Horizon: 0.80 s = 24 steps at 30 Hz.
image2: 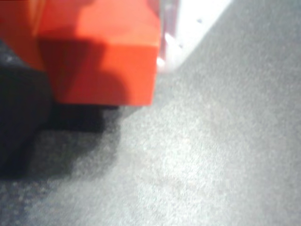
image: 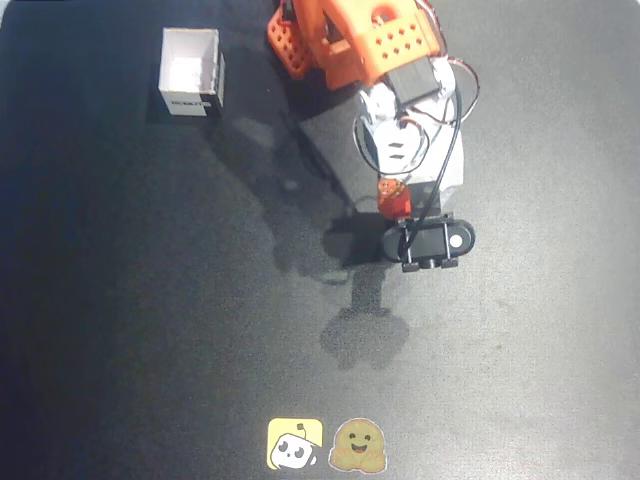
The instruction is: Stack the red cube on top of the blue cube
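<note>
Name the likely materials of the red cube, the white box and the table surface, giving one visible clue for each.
Red cube: probably plastic or painted wood; plain matte faces, crisp edges.
White box: likely card; thin walls, open top.
Table: dark, finely speckled matte mat, possibly rubber or fabric.

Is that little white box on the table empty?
It looks empty. From overhead, the white box stands open at the top, showing just its pale bare floor.

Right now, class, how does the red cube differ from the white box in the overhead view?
The red cube is bright red; the white box is white with a dark label on one side. The red cube looks solid, while the white box is open on top. The red cube sits in the gripper; the white box stands alone. The white box looks larger. Both are square-edged.
</note>
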Available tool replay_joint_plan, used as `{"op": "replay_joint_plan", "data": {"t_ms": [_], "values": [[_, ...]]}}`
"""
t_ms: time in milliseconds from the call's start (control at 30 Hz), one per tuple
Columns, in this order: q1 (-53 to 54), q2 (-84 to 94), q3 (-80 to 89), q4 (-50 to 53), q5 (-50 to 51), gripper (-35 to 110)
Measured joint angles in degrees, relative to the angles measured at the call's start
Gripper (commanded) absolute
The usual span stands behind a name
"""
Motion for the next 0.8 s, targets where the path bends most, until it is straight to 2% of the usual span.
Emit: {"op": "replay_joint_plan", "data": {"t_ms": [800], "values": [[0.0, -0.1, 0.1, 0.3, -2.1, 0]]}}
